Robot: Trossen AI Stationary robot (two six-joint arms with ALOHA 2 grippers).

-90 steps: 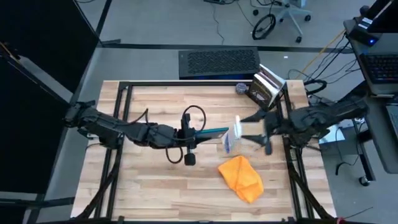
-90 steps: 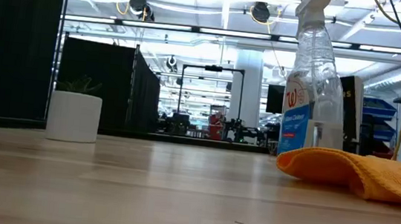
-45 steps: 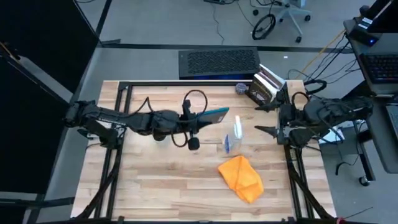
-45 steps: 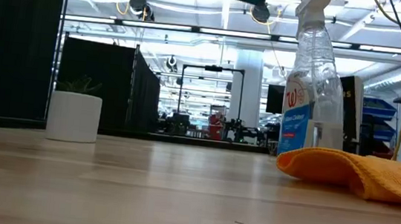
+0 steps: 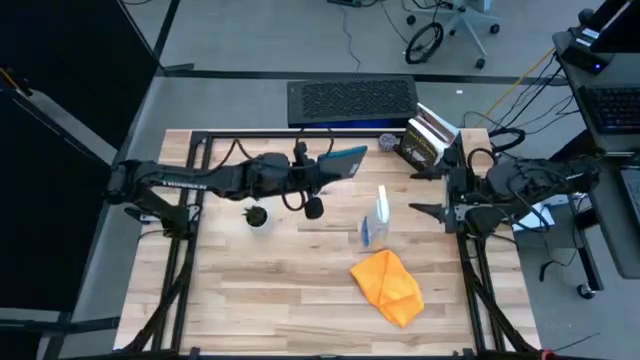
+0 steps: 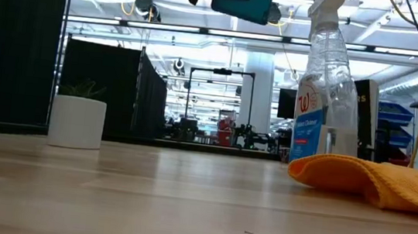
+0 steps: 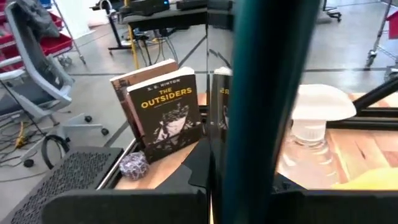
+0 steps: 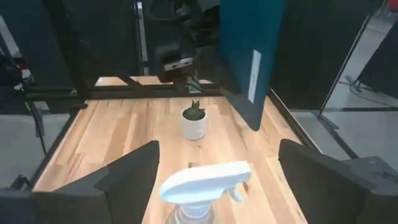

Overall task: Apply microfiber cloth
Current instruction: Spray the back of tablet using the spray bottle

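place: a big robot lab | table: a wooden table (image 5: 250, 280) in a black metal frame (image 5: 300, 137) | room: grey floor, rolling office chairs (image 5: 462, 22), loose cables, a desk with a keyboard (image 5: 610, 110) | far back: black curtain walls (image 6: 14, 42), bright ceiling lights and more test rigs

Bright orange microfiber cloth (image 5: 388, 288), teal-backed tablet (image 5: 343, 160), clear spray bottle (image 5: 374, 221) with blue label, pale striped wood table (image 5: 260, 280).

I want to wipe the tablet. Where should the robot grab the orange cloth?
Probably from above, at the raised, bunched fold of the cloth nearest the spray bottle. It lies crumpled on the table, so that hump gives fingers something to pinch. The open right gripper is closest.
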